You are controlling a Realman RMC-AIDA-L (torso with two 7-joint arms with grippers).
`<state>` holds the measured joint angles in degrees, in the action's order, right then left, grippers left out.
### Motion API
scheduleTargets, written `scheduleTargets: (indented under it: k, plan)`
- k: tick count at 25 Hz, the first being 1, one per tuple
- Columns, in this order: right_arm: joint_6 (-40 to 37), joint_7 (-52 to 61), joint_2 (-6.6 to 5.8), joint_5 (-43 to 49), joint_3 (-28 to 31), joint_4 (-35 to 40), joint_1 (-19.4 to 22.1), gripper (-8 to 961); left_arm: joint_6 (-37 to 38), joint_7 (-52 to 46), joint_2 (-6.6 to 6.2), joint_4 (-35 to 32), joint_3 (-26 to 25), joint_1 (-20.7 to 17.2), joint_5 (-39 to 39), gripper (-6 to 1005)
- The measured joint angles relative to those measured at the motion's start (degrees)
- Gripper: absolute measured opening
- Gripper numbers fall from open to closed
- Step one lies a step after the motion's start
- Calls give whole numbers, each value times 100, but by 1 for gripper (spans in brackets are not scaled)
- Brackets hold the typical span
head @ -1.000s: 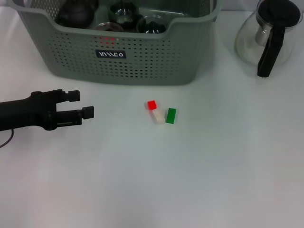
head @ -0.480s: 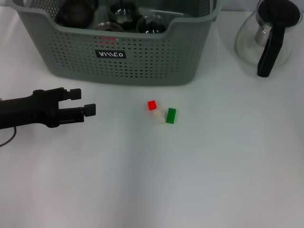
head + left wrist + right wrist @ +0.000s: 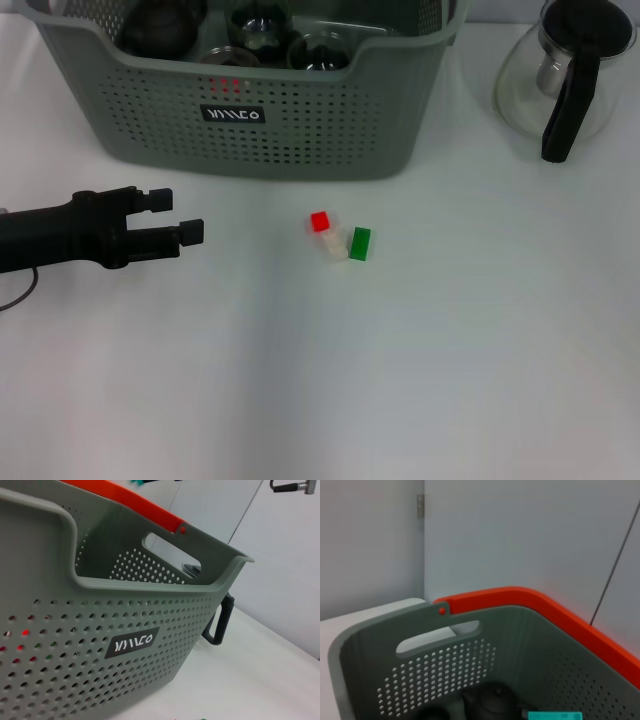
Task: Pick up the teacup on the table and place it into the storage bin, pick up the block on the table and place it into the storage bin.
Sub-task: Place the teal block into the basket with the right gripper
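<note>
Three small blocks lie together on the white table in the head view: a red block, a cream block touching it on the near side, and a green block just beside the cream one. The left gripper reaches in from the left edge, low over the table, its two black fingers parted with nothing between them, well apart from the blocks. The storage bin, grey-green with perforated walls and a black label, stands at the far side; dark rounded teaware, including what looks like a teapot, sits inside it. A glass carafe with a black handle stands to the right of the bin. The right gripper does not appear in this view.

From the left wrist, the storage bin fills most of the picture, its label facing the camera, an orange rim along its far edge, and the carafe's black handle showing past its corner.

From the right wrist, the camera looks into the storage bin from above its orange rim; a dark teapot rests at the bottom. Whether the right gripper's jaws are apart or closed cannot be told.
</note>
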<state>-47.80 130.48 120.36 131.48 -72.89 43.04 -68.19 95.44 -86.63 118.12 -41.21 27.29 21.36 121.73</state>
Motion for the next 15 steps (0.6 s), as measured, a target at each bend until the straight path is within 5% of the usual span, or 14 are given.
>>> scheduleTargets:
  k: [7, 11, 15]
  plan:
    - [-74, -33, -2, -314, 11, 717, 392, 609, 1, -4, 0, -1, -8, 0, 0, 828]
    - [-289, -393, -24, -1396, 32, 1836, 1221, 767, 2, -4, 0, -1, -6, -9, 0, 828]
    - [-905, -1334, -30, -2782, 157, 2697, 2199, 822, -20, -3, 1, -1, -4, -31, -8, 828]
